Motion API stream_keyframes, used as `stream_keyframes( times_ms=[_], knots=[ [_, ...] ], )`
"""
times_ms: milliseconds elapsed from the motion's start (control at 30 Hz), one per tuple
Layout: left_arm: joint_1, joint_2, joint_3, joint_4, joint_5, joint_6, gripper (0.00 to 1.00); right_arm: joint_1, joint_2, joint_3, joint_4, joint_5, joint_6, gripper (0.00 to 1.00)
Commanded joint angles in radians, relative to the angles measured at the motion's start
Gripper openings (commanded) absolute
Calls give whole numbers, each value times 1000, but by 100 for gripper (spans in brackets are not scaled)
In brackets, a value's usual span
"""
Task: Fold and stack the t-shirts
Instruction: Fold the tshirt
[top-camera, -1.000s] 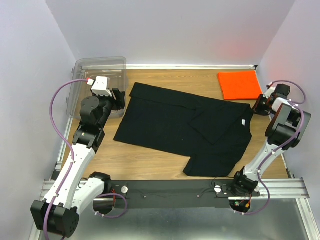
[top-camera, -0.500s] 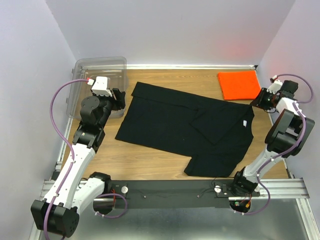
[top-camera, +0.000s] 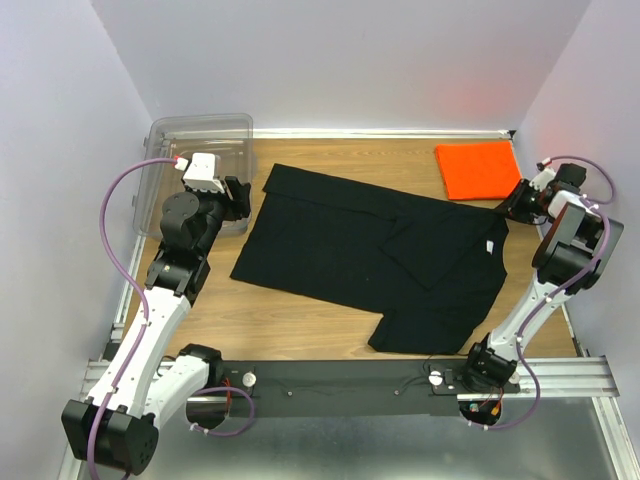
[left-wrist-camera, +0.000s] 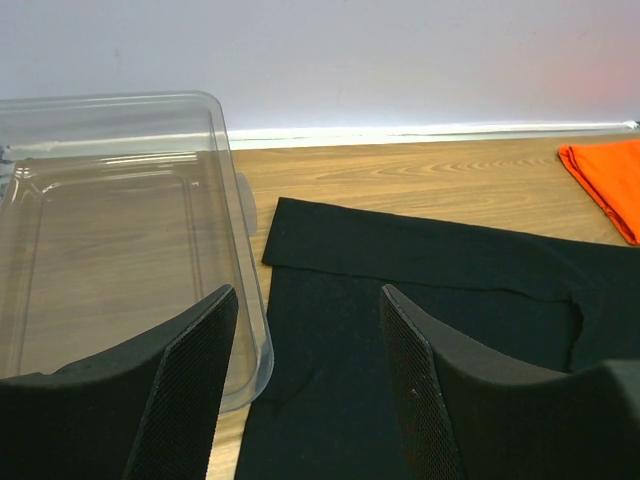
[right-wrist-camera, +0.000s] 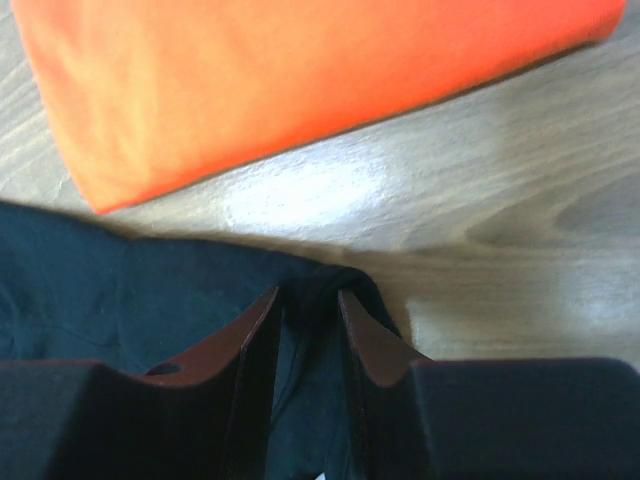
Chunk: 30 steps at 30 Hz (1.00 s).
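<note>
Viewing wrist-side alone shows right claw (right-wrist-camera: 308, 296) closing around a ridge of black shirt (right-wrist-camera: 120, 290).

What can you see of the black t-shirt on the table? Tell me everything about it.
The black t-shirt is soft, matte cloth, spread mostly flat across the wooden table. Its far edge is folded over in a band, and a flap lies across its right half. A small white tag shows near the right edge. The right claw straddles a bunched ridge at its far right corner; a firm grip is unclear.
</note>
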Motion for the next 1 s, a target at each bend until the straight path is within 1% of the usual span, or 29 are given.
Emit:
stream_keyframes(
  times_ms=[0, 67, 133, 200, 267, 333, 500, 533, 567, 767, 867, 967],
  knots=[
    [5, -11, 1, -2, 20, 3, 67, -4, 39, 39, -1, -5, 31, 36],
    [5, -11, 1, -2, 20, 3, 67, -4, 40, 38, -1, -3, 37, 34],
    [5, -11, 1, -2, 20, 3, 67, -4, 28, 27, 1, 12, 34, 28],
    [5, -13, 3, -2, 20, 3, 67, -4, 14, 15, 1, 41, 25, 15],
    [5, -14, 1, -2, 19, 3, 67, -5, -18, 4, 1, 61, 12, 6],
    [5, -13, 1, -2, 19, 3, 67, -5, -41, -11, 1, 84, 5, 0],
    [5, -16, 1, -1, 19, 3, 67, -5, -84, -36, -1, 163, -15, 1],
    [5, -16, 1, -2, 46, 3, 67, -5, -87, -42, 1, 177, -15, 1],
    [5, -16, 1, -1, 45, 3, 67, -5, -90, -45, 1, 203, -16, 1],
    [5, -11, 3, -2, 45, 2, 67, -5, -84, -50, 1, 239, -47, 1],
    [5, -8, 1, -1, 43, 2, 67, -4, -72, -47, 2, 254, -50, 7],
    [5, -5, 1, -1, 42, 3, 67, -5, -73, -47, 4, 282, -73, 16]
  ],
)
